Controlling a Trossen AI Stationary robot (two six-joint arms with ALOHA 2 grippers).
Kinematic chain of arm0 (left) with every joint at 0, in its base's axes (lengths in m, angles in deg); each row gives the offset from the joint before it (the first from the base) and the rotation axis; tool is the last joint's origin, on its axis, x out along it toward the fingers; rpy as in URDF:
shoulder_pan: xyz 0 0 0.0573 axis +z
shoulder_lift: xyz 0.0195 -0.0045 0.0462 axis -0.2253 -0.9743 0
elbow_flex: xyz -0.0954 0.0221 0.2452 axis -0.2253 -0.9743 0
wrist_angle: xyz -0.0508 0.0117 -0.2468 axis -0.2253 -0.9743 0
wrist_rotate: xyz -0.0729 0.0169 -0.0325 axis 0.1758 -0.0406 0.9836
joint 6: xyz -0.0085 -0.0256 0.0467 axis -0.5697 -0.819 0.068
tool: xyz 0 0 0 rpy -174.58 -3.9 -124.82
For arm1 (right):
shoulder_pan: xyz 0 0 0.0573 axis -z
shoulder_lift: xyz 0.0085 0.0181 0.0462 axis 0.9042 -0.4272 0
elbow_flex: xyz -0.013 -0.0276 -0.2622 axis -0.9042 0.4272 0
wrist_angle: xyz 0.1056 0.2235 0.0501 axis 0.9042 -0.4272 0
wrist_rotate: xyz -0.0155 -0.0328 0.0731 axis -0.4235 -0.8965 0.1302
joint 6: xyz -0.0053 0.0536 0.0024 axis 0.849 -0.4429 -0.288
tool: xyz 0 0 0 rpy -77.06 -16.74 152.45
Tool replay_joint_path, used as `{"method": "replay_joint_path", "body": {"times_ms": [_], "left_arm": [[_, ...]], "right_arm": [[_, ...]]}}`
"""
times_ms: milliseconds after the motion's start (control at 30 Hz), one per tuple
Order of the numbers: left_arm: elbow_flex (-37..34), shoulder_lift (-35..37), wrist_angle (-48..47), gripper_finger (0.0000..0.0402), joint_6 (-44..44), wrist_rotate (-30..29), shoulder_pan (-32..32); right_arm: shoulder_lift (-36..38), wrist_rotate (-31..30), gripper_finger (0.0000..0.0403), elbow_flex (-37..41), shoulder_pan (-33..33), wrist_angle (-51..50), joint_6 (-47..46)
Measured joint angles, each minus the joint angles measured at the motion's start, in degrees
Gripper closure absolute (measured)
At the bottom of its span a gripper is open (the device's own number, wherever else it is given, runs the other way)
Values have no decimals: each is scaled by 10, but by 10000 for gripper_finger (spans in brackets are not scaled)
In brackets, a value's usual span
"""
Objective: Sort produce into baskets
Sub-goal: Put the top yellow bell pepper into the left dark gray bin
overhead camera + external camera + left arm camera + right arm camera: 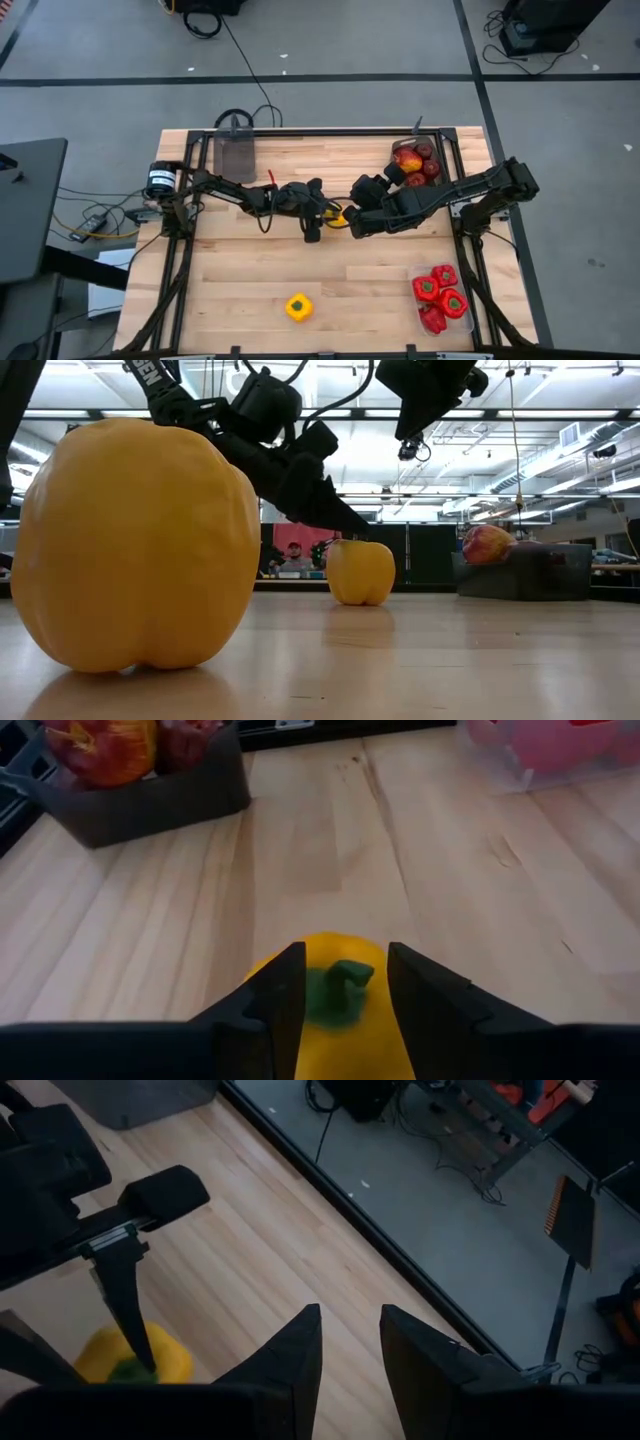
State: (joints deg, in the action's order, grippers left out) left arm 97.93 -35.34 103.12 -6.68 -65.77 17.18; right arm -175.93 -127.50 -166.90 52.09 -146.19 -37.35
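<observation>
left gripper (340, 1005) is down on the small yellow toy bell pepper (337, 213) mid-worktop, fingers (275, 1005) straddling its green stem and closing at its top, so grasping it by the look of it; judgement: confirm the squeeze is seated low on the body, not just the stem, then lift straight up before swinging to a bin

right gripper (350, 1350) hovers just beside, fingers a narrow gap apart, holding nothing; keep it clear of the left arm's path

bins:
- smoky-grey bin (436, 152), far right: red-yellow apples (412, 160)
- clear rounded bin (418, 272), near right: red peppers (440, 297)
- second grey bin (237, 155), far left: looks empty, likely for yellow
- another yellow pepper (298, 307) loose on the wooden worktop (240, 290) near the front edge
</observation>
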Motion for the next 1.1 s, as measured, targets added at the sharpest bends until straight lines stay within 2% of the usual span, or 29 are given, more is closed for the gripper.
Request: {"method": "replay_joint_path", "body": {"times_ms": [167,333,500,667,800,1100], "left_arm": [[0,0,4,275,-5,7,7],[0,-8,12,314,-12,10,16],[13,-39,32,355,-26,37,23],[33,-53,16,389,-40,51,24],[36,-35,-4,391,-39,53,31],[35,39,-125,391,-14,36,68]], "right_arm": [[0,-1,291,0,0,0,-9],[0,-10,303,0,0,0,-15],[0,-11,314,0,0,2,-15],[0,-11,323,0,0,7,-15],[0,-11,326,0,-5,6,-15],[0,-14,335,0,-23,-8,-29]]}}
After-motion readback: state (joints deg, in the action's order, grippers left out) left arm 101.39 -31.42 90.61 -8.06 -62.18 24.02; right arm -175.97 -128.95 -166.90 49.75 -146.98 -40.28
